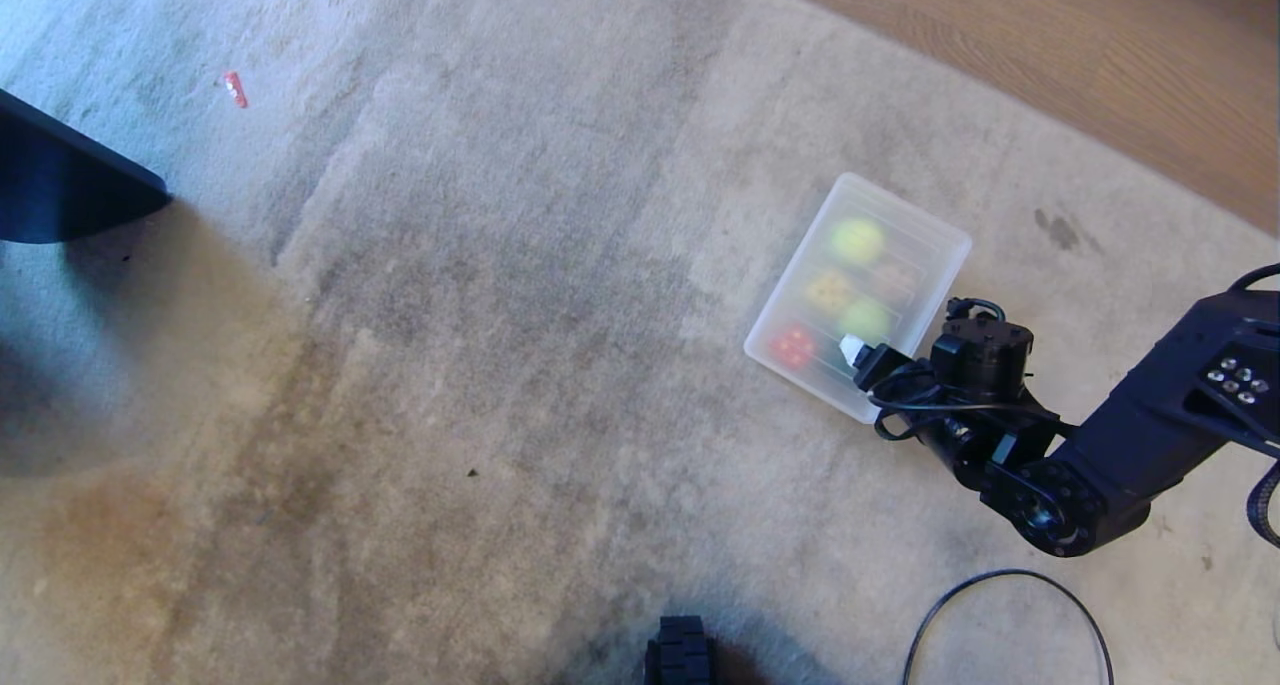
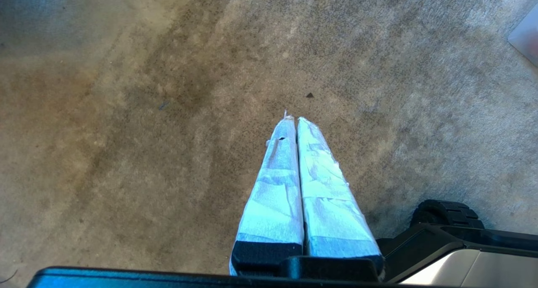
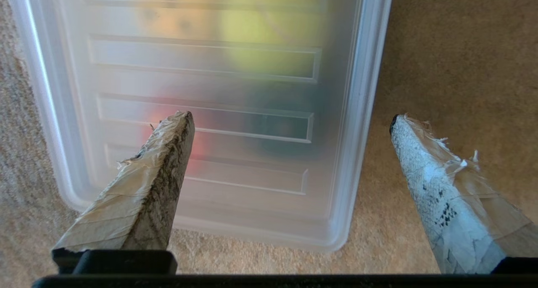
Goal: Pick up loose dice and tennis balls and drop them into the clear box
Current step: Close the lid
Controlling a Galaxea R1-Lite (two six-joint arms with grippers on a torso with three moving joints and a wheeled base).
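Right claw (image 3: 290, 124) is spread wide with nothing in it, hanging over the near corner of the clear box (image 1: 940, 227) at right of centre in the head view; one taped finger (image 3: 159, 170) sits over the ribbed lid, the other over bare carpet (image 1: 500, 365) just past the box's edge. Through the frosted plastic you can make out two tennis balls (image 1: 858, 241) plus a red die (image 1: 793, 346) and a yellowish one (image 1: 829, 290), all blurry. Left claw (image 2: 294, 122) is pressed together, empty, pointing at stained carpet. Dark furniture corner (image 1: 60, 180) at far left, wood floor (image 1: 1100, 55) upper right, a black cable loop (image 1: 1000, 615) at the bottom.
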